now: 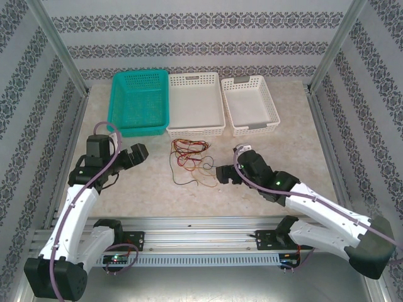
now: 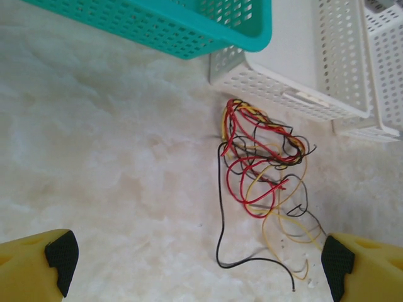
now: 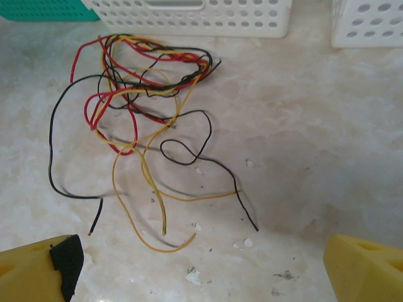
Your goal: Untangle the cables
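Table [image 1: 126, 189]: pale marbled top, with bare room outside each finger pair and between the fingers and the tangle.
Baskets: teal basket [image 1: 140, 100], middle white basket [image 1: 195, 104] and right white basket [image 1: 252, 104] stand in a row beyond the fingers.
Left gripper [image 1: 140, 155]: jaws spread wide, empty.
Right gripper [image 1: 221, 174]: jaws spread wide, empty.
Top view: both grippers flank the tangle, apart from it.
Cables [image 1: 189, 157]: red, yellow and black tangle ahead of both finger pairs, just before the middle white basket's edge.
Wrist views: loose black and yellow ends trail toward the fingers.
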{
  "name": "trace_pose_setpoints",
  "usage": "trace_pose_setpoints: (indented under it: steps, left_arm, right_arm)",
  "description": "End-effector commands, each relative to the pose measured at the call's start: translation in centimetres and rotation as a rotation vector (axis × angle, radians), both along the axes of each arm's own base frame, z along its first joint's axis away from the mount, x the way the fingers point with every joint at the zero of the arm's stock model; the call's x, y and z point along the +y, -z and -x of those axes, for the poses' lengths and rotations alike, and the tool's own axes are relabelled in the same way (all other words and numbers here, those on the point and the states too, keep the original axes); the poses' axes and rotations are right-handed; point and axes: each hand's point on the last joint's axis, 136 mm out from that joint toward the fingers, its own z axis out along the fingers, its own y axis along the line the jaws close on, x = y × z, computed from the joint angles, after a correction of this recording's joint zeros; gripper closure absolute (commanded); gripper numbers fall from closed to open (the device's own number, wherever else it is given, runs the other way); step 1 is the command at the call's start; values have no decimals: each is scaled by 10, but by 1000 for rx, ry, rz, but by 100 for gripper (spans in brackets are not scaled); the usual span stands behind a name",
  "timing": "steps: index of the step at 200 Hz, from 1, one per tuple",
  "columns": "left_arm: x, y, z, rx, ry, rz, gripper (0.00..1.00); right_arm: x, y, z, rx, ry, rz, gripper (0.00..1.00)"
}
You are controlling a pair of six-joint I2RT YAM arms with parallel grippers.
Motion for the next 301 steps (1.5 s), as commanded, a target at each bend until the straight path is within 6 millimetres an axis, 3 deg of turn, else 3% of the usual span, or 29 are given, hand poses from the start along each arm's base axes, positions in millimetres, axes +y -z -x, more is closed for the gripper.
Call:
trace_pose_setpoints:
  steps: [1, 49, 75, 104, 152, 164, 196, 228, 258, 301]
  left_arm:
    - [2, 15, 11, 66, 17, -82, 0]
    - [3, 25, 8, 116, 30, -126, 0]
    - [6, 30, 9, 135, 26, -141, 1]
    - [9, 36, 9, 171, 26, -174, 2]
    - [4, 34, 9, 138, 46, -218, 2]
    - [1, 33, 7, 128, 58, -208, 2]
    - [3, 35, 3, 133, 65, -226, 2]
    - [6, 37, 6, 168, 70, -261, 4]
    - [5, 35, 11, 187, 78, -261, 4]
    - [4, 36, 14, 176, 82, -310, 4]
  right_arm:
    - [4, 2, 6, 77, 19, 1, 2]
    - [27, -7, -15, 117, 73, -42, 5]
    - [48, 12, -28, 181, 81, -25, 9]
    - [57, 28, -40, 241, 85, 65, 11]
    - [71, 18, -67, 280, 135, 35, 16]
    - [71, 25, -75, 316, 160, 19, 16]
    - [94, 52, -90, 427, 160, -27, 20]
    - [98, 70, -107, 414, 195, -1, 23]
    - [104, 67, -133, 367, 203, 18, 25]
    - [92, 73, -136, 385, 282, 39, 32]
